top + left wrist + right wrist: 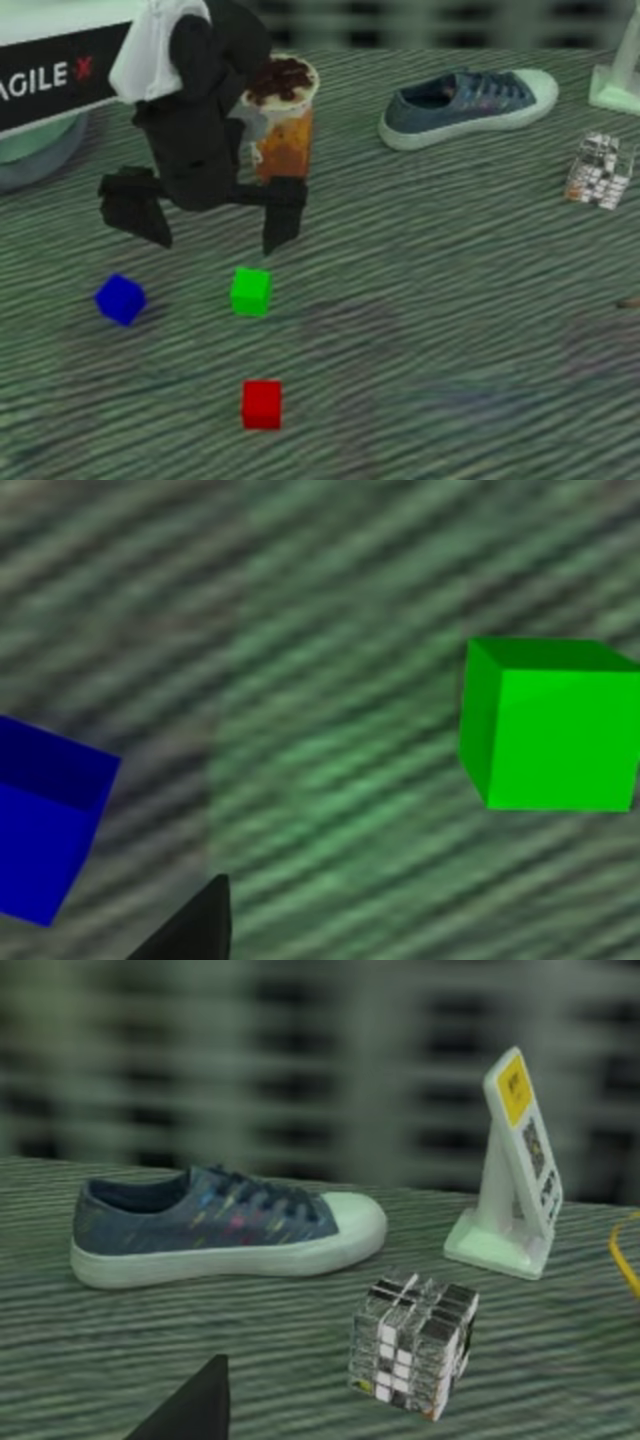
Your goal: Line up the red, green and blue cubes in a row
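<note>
Top view: left end effector spread wide above grey-green striped table.

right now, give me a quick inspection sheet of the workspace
surface: green-grey striped table
job's things: blue cube, green cube, red cube, all apart, not in a row
clutter: drink cup, sneaker, puzzle cube, white stand
grippers: left gripper open, above the blue and green cubes; right gripper not seen in the top view
cables: yellow cable at the table's right
surroundings: blurred slatted backdrop
</note>
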{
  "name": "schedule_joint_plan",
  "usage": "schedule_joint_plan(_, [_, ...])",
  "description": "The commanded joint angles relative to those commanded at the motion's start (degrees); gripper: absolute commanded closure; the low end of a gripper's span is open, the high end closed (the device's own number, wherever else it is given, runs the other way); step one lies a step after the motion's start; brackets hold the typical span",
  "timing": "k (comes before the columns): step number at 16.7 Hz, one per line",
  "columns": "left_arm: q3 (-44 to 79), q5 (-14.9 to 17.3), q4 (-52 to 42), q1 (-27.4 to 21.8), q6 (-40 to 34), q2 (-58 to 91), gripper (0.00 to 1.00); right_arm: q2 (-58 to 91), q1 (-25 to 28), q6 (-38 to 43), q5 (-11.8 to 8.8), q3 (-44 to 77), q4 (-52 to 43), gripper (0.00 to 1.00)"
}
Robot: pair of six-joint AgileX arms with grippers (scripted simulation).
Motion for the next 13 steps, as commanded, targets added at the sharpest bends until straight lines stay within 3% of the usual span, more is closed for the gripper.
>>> schedule_joint_plan(5, [6.9, 0.0, -3.5, -1.8, -1.3, 7.7, 0.0, -8.6, -3.4, 2.0, 1.0, -8.0, 5.0, 0.0])
schedule_joint_plan(13, [4.2, 0.0, 0.8, -1.7, -1.1, 9.4, 0.0, -8.6, -3.4, 2.0, 1.0, -8.0, 5.0, 0.0])
